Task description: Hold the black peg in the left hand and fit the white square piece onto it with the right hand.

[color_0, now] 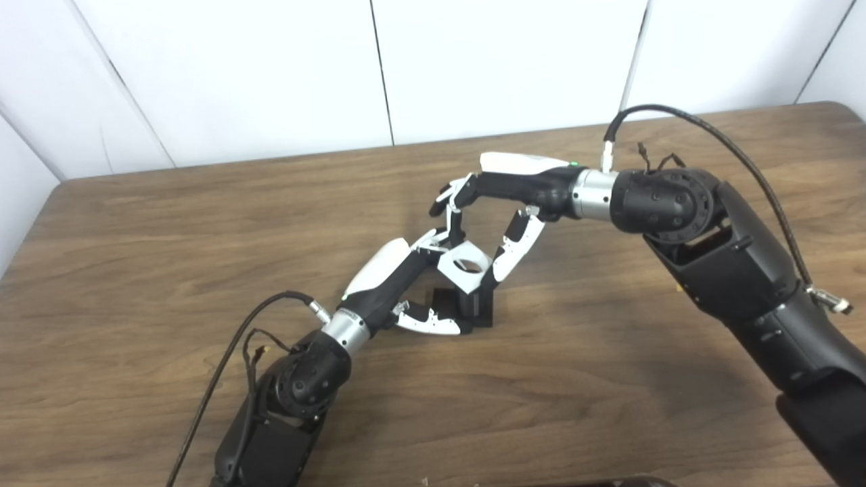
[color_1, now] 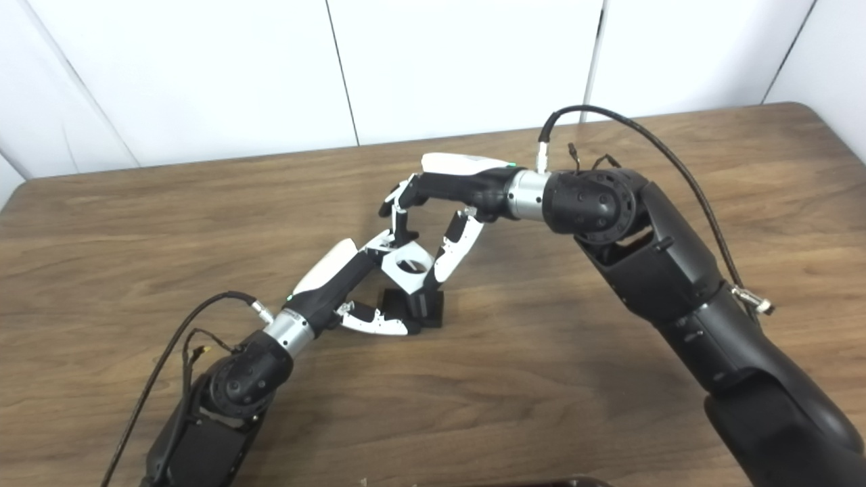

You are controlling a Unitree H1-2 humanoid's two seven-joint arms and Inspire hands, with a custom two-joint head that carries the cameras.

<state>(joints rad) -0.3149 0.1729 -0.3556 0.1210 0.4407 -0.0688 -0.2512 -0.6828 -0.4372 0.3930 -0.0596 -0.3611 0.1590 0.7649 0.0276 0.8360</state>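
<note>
The black peg (color_0: pixel 477 304) stands upright on its base on the wooden table (color_0: pixel 169 237), near the middle. My left hand (color_0: pixel 413 284) is shut on the black peg from the left, thumb low at its base. The white square piece (color_0: pixel 464 262), with a round hole, sits tilted at the top of the peg. My right hand (color_0: pixel 497 210) comes from the right and is shut on the white square piece, fingers on its far side and thumb on its near right edge. The same scene shows in the right eye view, with the piece (color_1: pixel 408 262) above the peg (color_1: pixel 426 306).
A dark object edge (color_0: pixel 609 481) shows at the bottom of the picture. White wall panels (color_0: pixel 270 67) stand behind the table's far edge. Black cables loop off both wrists.
</note>
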